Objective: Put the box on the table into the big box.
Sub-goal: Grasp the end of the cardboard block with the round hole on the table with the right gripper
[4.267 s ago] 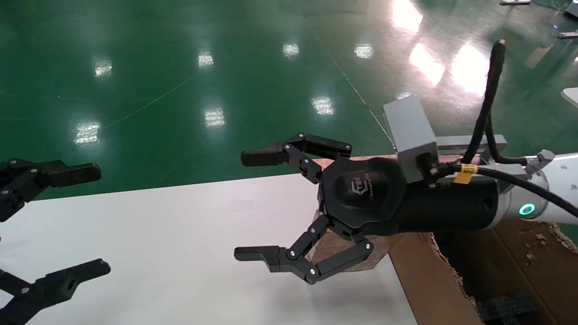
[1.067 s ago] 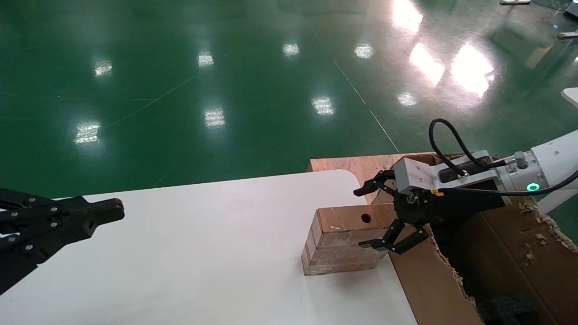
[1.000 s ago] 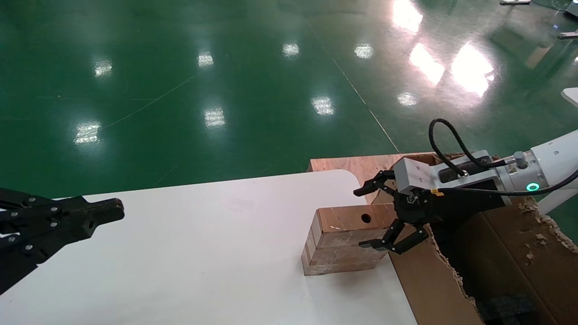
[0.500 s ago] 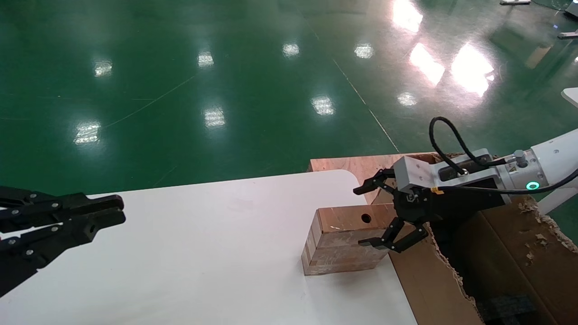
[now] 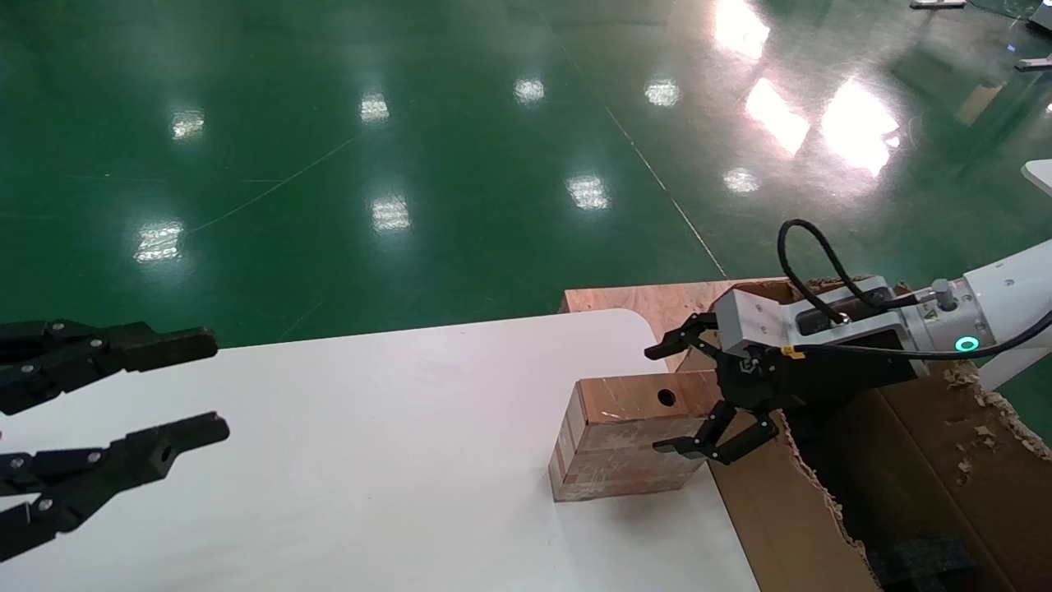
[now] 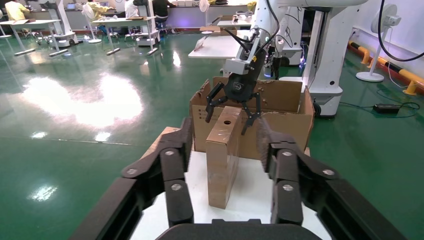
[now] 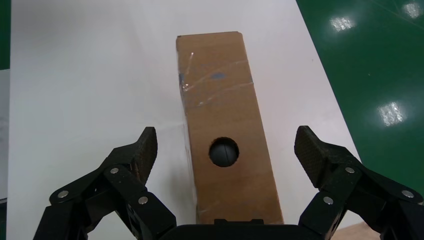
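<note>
Box [image 5: 629, 436] is sitting on our worktop [image 5: 370, 460]; we are straddling it with our open right end effector [image 5: 672, 393], left end effector [image 5: 185, 386] hovering partly open.

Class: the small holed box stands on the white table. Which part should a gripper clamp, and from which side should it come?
Probably clamp the box across its two broad side faces at the holed end, coming from the big box side as the open right gripper does: that narrow width fits between the fingers straddling it.

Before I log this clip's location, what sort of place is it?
Probably a robot lab or factory hall: a glossy green floor, other white tables with people working, and another robot base nearby.
</note>
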